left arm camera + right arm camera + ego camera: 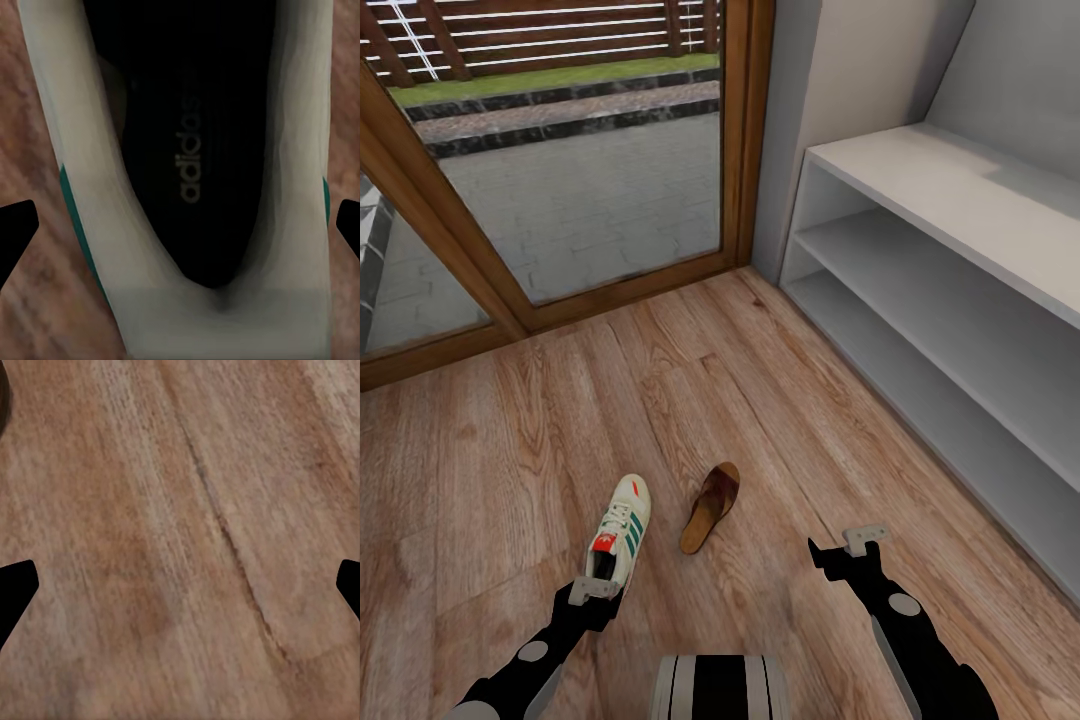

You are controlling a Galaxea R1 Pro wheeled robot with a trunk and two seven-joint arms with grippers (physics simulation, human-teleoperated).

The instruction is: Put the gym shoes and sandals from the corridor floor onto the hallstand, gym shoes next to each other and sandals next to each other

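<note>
Head view shows one gym shoe lying on the corridor floor, toe pointing away from the robot, with a single sandal just beside it toward the hallstand, lying flat, footbed up, with its dark strap plain to see. The left tool sits over the shoe's heel, covering it. In the left wrist view the dark insole of the gym shoe with its printed brand name lies between the two black fingertips, which stand wide apart at the frame edges, clear of the shoe's walls: that tool is open. The right tool hangs above bare planks, well apart from the sandal; the right wrist view shows its fingertips equally spread, so it is open. The hallstand's near end is cut off by the frame.
</note>
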